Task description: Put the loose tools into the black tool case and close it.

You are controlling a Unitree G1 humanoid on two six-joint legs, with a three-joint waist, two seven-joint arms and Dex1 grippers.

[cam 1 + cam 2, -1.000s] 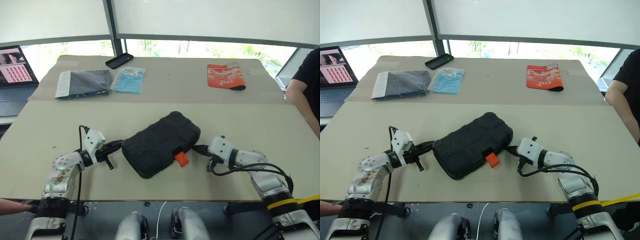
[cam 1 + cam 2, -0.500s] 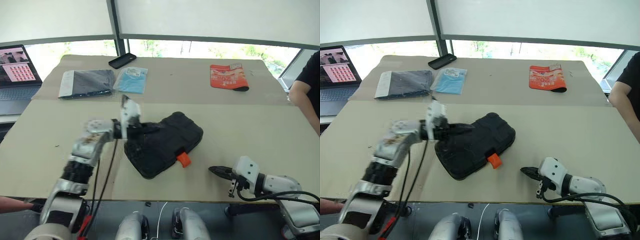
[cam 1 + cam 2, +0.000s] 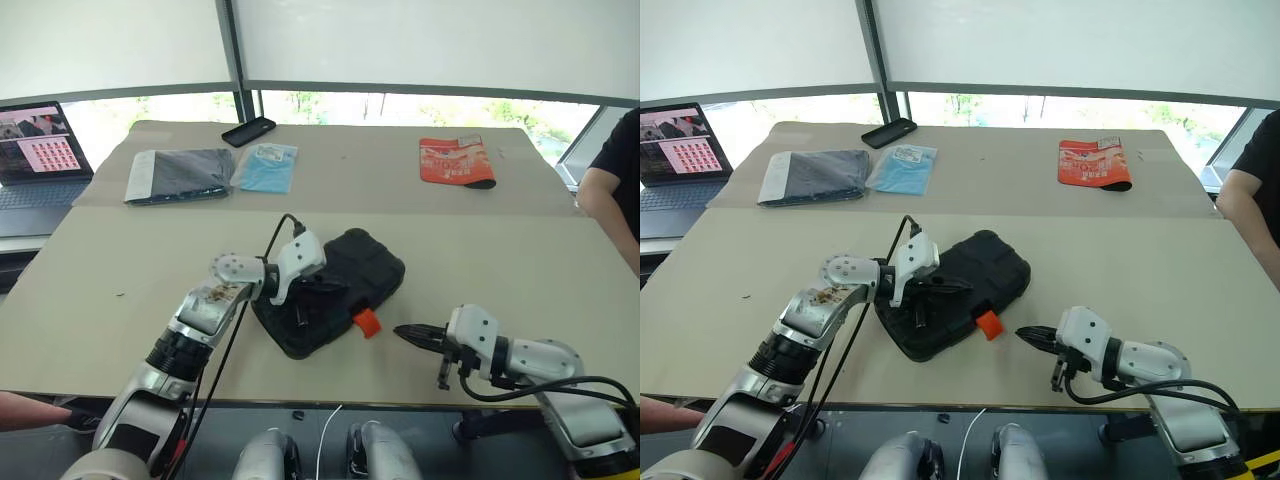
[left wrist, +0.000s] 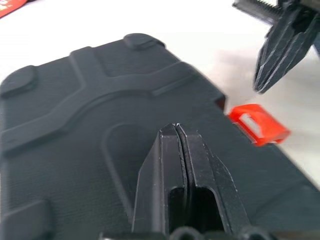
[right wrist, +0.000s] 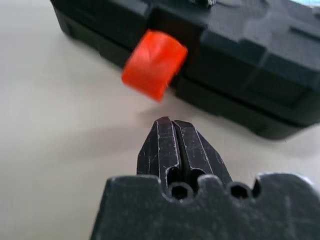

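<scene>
The black tool case (image 3: 345, 275) lies closed in the middle of the table, its orange latch (image 3: 367, 322) sticking out of the near side. My left gripper (image 3: 335, 288) is shut and rests over the lid, pointing right; in the left wrist view its fingertips (image 4: 176, 131) sit just above the ribbed lid (image 4: 75, 115). My right gripper (image 3: 400, 331) is shut, low over the table just right of the latch, empty and pointing at it. From the right wrist, the latch (image 5: 154, 64) is a short gap ahead. The loose tools are out of view.
At the table's far side lie a black phone-like slab (image 3: 249, 131), a grey folded packet (image 3: 178, 173), a blue packet (image 3: 268, 165) and a red pouch (image 3: 455, 160). A laptop (image 3: 35, 150) stands at far left. A person (image 3: 615, 190) sits at right; a hand (image 3: 30, 412) shows at the near left.
My left arm has swung right, from beside the case's left end to over its lid. My right gripper has drawn back from the case's right end toward the near edge.
</scene>
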